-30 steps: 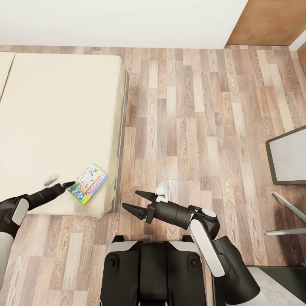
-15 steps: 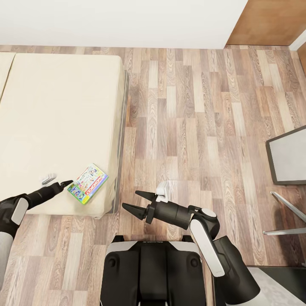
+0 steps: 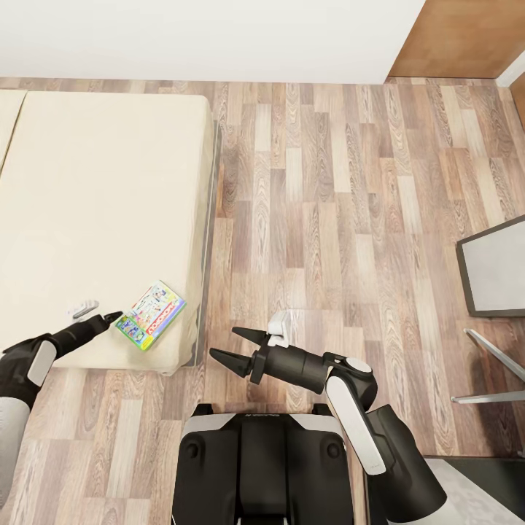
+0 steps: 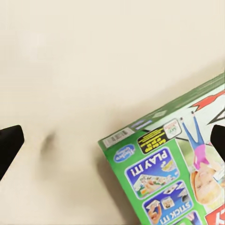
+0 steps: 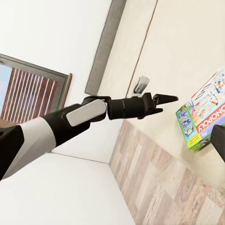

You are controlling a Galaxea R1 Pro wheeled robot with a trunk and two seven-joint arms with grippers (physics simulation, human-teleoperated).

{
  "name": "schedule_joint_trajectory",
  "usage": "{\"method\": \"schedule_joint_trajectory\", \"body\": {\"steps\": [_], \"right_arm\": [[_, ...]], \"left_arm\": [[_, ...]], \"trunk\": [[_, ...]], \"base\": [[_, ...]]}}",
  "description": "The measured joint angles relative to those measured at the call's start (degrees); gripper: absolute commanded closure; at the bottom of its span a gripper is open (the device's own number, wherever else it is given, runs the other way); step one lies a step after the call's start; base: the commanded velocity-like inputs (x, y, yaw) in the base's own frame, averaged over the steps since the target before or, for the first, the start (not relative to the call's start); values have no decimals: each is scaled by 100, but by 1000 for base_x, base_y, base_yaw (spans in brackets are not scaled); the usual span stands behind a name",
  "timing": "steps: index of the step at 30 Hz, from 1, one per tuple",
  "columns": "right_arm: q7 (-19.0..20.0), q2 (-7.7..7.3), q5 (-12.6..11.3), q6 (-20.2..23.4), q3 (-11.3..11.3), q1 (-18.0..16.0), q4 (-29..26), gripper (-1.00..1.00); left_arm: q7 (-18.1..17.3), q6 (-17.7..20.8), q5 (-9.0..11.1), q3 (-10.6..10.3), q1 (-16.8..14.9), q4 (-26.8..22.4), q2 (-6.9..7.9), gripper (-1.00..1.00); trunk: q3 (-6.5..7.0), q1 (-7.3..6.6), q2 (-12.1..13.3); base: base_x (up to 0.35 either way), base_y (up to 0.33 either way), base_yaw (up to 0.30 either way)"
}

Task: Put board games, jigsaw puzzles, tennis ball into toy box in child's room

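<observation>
A simulated room seen from the robot's head camera, looking down over both arms. A low bed (image 3: 102,219) with a plain beige mattress takes up the left side, standing on a wood-plank floor (image 3: 328,204). 1 board game (image 3: 150,315), a flat box with a green edge, cartoon art and a red Monopoly logo, lies flat near the bed's front right corner, turned at an angle.

The left gripper (image 3: 109,319) reaches over the mattress from the lower left. Its dark fingertips sit just beside the box's left edge; whether they touch it cannot be told. In the left wrist view the board game (image 4: 178,164) lies on the mattress between 2 dark fingertips at the picture's edges, 1 fingertip (image 4: 8,145) resting well clear of the box, so the jaws stand spread and hold nothing.

The right gripper (image 3: 237,348) hangs over the floor in front of the robot's base, beside the bed's corner, its 2 pointed fingers splayed apart and empty. The right wrist view looks toward the bed, showing the left arm (image 5: 89,115) stretched out toward the board game (image 5: 202,119).

At the head view's right edge sits a grey-topped surface with a dark rim (image 3: 496,273).
</observation>
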Motion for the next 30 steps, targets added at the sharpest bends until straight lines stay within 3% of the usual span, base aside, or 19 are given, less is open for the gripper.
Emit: {"method": "schedule_joint_trajectory", "body": {"steps": [7, 30], "right_arm": [[-3, 4, 0, 0, 3, 0, 0, -100], [-2, 6, 0, 0, 0, 0, 0, -100]], "left_arm": [[218, -120, -7, -21, -1, 121, -122, -100], [245, -186, -38, -50, -4, 169, -486, -100]], "trunk": [[0, 0, 0], [0, 0, 0]], "base": [[0, 0, 0], [0, 0, 0]]}}
